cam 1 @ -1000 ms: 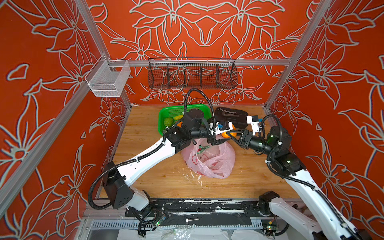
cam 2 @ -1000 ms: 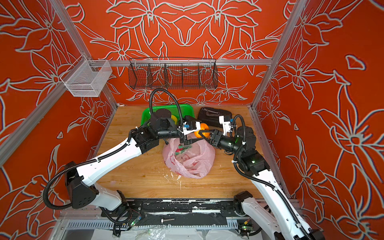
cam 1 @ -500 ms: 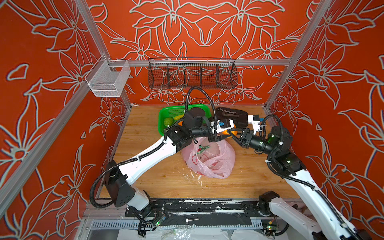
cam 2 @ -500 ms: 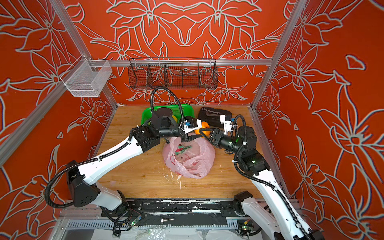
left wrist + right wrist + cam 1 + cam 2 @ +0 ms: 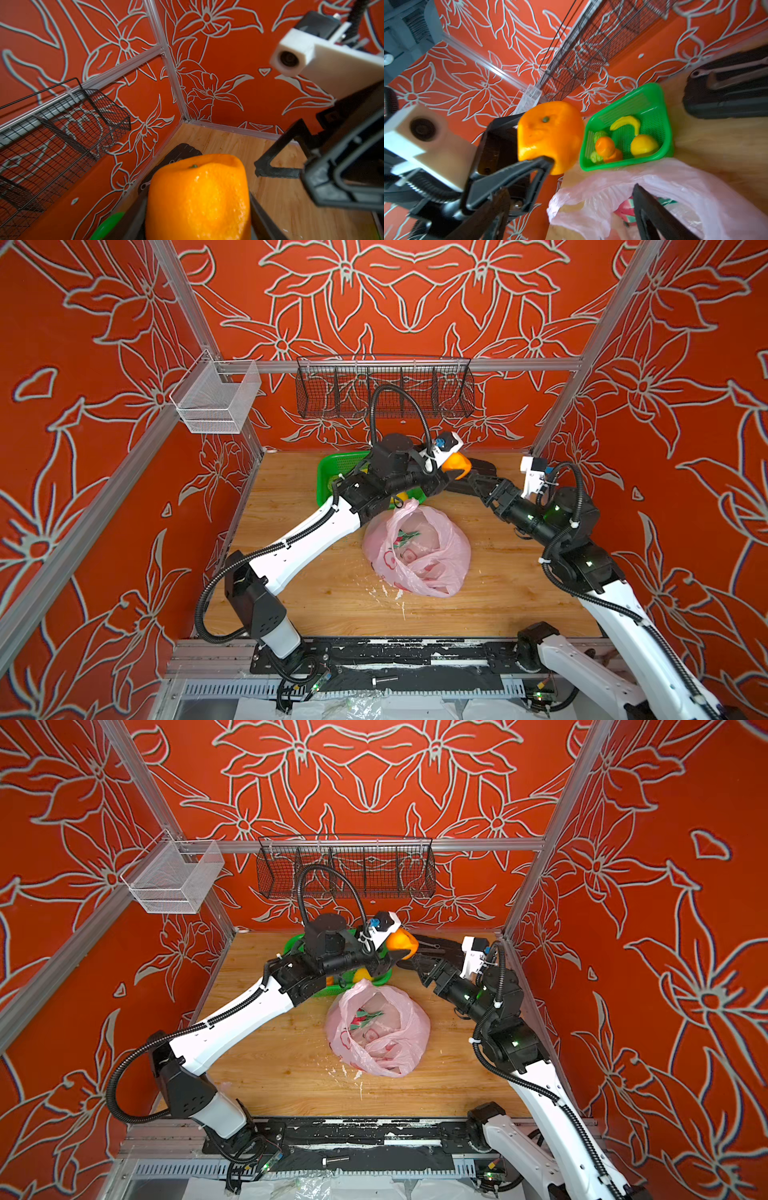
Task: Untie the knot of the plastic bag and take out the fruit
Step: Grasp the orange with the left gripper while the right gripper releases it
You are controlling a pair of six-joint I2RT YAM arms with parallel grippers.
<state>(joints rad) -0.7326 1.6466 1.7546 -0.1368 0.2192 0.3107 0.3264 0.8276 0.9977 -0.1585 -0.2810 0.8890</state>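
My left gripper (image 5: 452, 472) (image 5: 197, 209) is shut on an orange fruit (image 5: 457, 463) (image 5: 402, 944) (image 5: 197, 197) (image 5: 550, 135) and holds it above the table's back, beside the green basket (image 5: 328, 472). Close to the right of the orange, my right gripper (image 5: 471, 483) (image 5: 569, 207) stands open and empty, apart from it. The plastic bag (image 5: 419, 556) (image 5: 378, 1036) (image 5: 664, 182) lies mid-table with its mouth gaping. The knot is out of view. A pink-red dragon fruit (image 5: 405, 537) (image 5: 627, 209) shows inside the bag.
In the basket (image 5: 667, 124) lie a banana (image 5: 625, 122), a yellow fruit (image 5: 643, 145), an orange and green fruits. A black case (image 5: 484, 466) (image 5: 726, 93) sits at the back right. A black wire rack (image 5: 384, 391) and a white mesh bin (image 5: 216, 402) hang on the walls.
The right gripper opened, let go of the orange and drew back a little. The left gripper closed on the orange and lifted it toward the back.
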